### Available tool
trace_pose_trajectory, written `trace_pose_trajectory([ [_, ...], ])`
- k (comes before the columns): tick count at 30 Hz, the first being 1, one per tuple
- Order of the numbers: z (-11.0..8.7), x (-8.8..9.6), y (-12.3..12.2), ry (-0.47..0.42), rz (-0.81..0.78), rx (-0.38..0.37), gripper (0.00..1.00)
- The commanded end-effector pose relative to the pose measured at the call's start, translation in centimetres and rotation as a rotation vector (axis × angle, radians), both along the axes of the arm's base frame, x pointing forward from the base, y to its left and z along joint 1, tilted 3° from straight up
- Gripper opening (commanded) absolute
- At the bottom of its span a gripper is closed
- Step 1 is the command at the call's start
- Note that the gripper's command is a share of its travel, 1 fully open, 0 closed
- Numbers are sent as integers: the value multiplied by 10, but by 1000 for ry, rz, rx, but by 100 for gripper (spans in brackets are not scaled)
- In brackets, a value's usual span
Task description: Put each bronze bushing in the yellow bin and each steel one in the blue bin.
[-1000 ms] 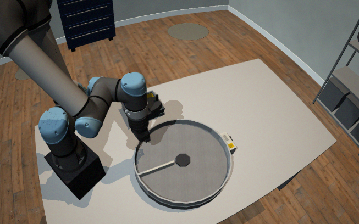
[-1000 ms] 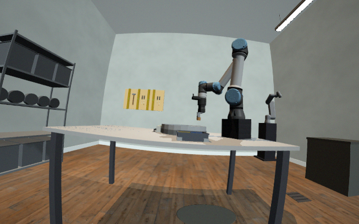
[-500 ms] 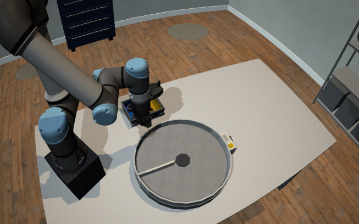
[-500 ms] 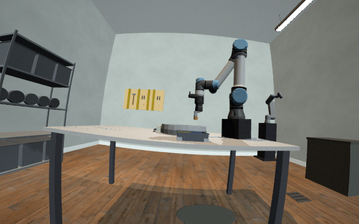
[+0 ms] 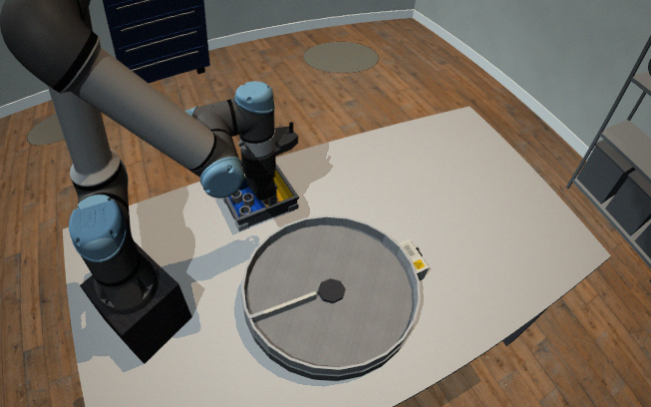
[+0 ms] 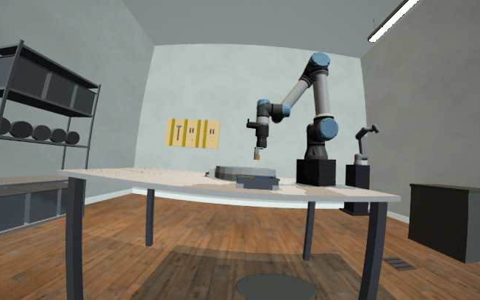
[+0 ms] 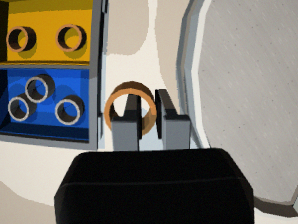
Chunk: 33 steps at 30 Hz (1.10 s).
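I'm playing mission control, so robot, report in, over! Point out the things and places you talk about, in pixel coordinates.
Gripper [image 5: 268,201] [image 6: 256,152] [image 7: 148,104] shut on bronze bushing [image 6: 256,157] [image 7: 109,113], held up. Yellow bin [image 5: 282,188] [image 7: 46,52] has two bushings [image 7: 9,41], blue bin [image 5: 257,207] [image 7: 52,125] three. Nothing seen blocking, over.

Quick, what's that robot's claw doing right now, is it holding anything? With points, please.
Gripper [image 5: 268,201] [image 6: 256,153] [image 7: 148,104]: closed on the wall of a bronze bushing [image 6: 256,157] [image 7: 109,102], one finger inside the ring.

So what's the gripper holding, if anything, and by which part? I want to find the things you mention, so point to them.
A bronze bushing [image 6: 256,157] [image 7: 109,107], by one side of its wall: one finger inside, one outside.
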<state>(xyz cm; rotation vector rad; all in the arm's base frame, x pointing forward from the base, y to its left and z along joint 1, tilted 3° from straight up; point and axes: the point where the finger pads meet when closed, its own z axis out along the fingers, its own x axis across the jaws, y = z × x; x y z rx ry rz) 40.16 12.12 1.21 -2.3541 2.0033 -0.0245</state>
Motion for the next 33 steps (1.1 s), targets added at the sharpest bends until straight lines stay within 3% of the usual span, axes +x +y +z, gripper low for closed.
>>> trace_pose_trajectory([
  [1, 0, 13, 22, 3, -14, -7, 0],
  [8, 2, 36, 69, 3, -34, -5, 0],
  [14, 2, 37, 72, 4, -35, -6, 0],
  [20, 4, 61, 122, 4, -57, -4, 0],
  [33, 4, 61, 123, 4, -57, -4, 0],
])
